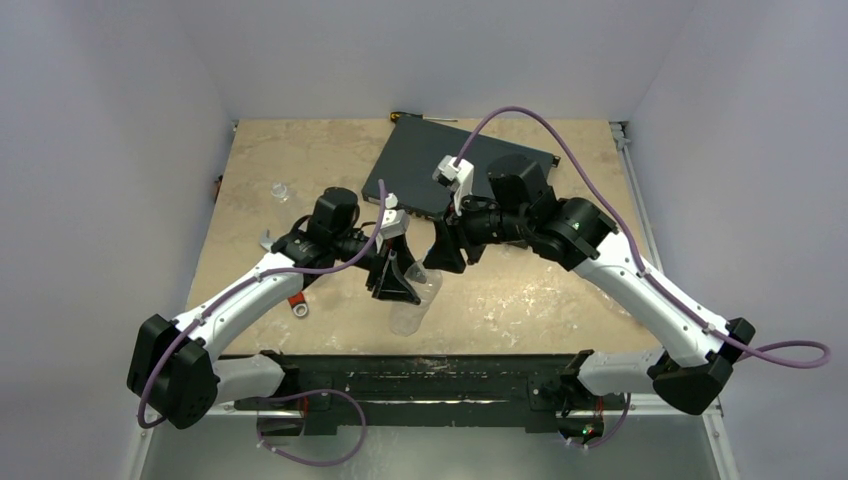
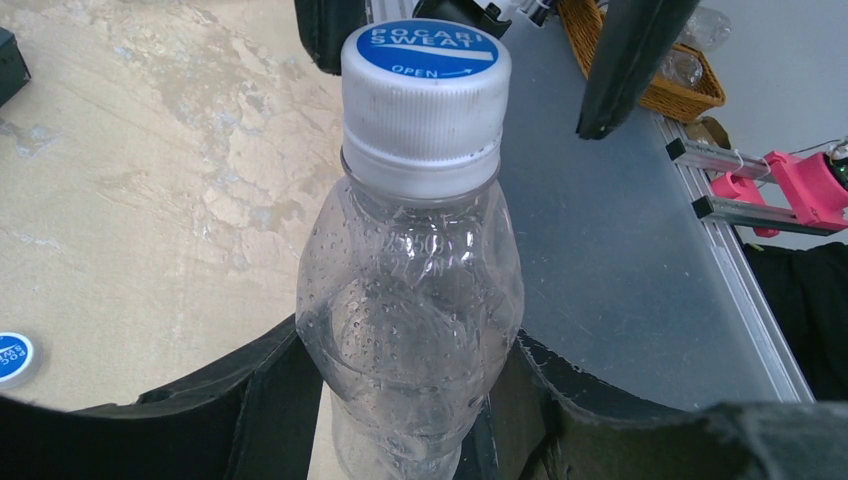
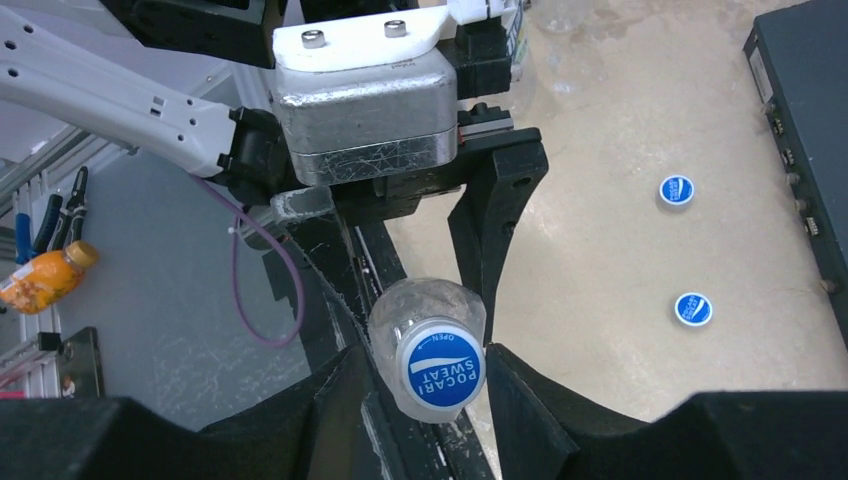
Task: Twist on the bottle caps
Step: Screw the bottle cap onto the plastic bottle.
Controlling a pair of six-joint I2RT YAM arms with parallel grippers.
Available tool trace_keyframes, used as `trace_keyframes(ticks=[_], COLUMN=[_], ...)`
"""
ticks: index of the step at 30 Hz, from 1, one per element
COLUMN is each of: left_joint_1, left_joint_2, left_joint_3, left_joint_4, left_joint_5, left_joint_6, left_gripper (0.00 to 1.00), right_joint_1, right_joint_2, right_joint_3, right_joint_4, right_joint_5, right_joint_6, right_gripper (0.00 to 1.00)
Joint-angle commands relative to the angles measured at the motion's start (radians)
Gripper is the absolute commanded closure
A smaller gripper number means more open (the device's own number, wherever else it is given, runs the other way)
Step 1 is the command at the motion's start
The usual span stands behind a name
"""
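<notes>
A clear bottle (image 1: 415, 300) hangs above the table's near middle, and my left gripper (image 1: 398, 285) is shut on its body. In the left wrist view the bottle (image 2: 410, 300) sits between the two black fingers of that gripper (image 2: 405, 390). A white cap with a blue top (image 2: 427, 60) sits on its neck. My right gripper (image 1: 447, 258) faces the cap end-on. In the right wrist view the cap (image 3: 440, 370) lies between the fingers of that gripper (image 3: 425, 400). The left wrist view shows a gap between the cap and one right finger (image 2: 620, 60).
Two loose blue caps (image 3: 677, 190) (image 3: 693, 309) lie on the table beside the flat black box (image 1: 450, 170). A small clear bottle (image 1: 280, 190) stands at the back left. A red-handled wrench (image 1: 297, 303) lies under the left arm.
</notes>
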Motion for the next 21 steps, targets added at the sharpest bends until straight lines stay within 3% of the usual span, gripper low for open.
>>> trace_keyframes(ticks=[1,13,21], left_joint_1=[0.006,0.006,0.006], left_joint_2=[-0.012,-0.003,0.0], left_joint_3=[0.037,0.048,0.05], left_joint_4=[0.012,0.012,0.014], left_joint_5=[0.033,0.031,0.035], left_joint_6=[0.04,0.04,0.039], left_gripper=[1.0,1.0,1.0], right_joint_1=[0.002,0.002,0.002], right_joint_2=[-0.012,-0.001,0.006], right_joint_3=[0.043,0.036,0.033], right_joint_4=[0.022,-0.025,-0.025], right_joint_5=[-0.039,-0.044,-0.033], right_joint_6=[0.011,0.01,0.015], right_gripper=[0.52,0.58,0.54])
